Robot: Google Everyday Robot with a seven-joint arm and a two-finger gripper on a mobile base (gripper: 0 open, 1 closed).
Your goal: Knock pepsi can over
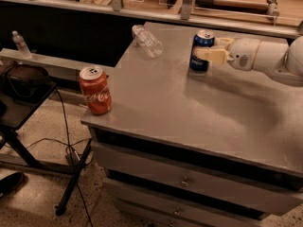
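Nearest, well away from the gripper (207, 48), the red Coca-Cola can (95, 91) stands upright, its contents hidden. The gripper sits against the upright pepsi can (198, 64); I cannot tell whether it is clamped, but the fingers are closing on it. Just past the gripper's tip a clear bottle (147, 40) lies flat, seemingly empty.

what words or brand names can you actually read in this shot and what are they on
"Coca-Cola": white script on the side of the red can.
Blue can: pale markings on its side, too blurred to read; the gripper is right at it, reaching in from the right.
Clear bottle lying on its side: no readable label.
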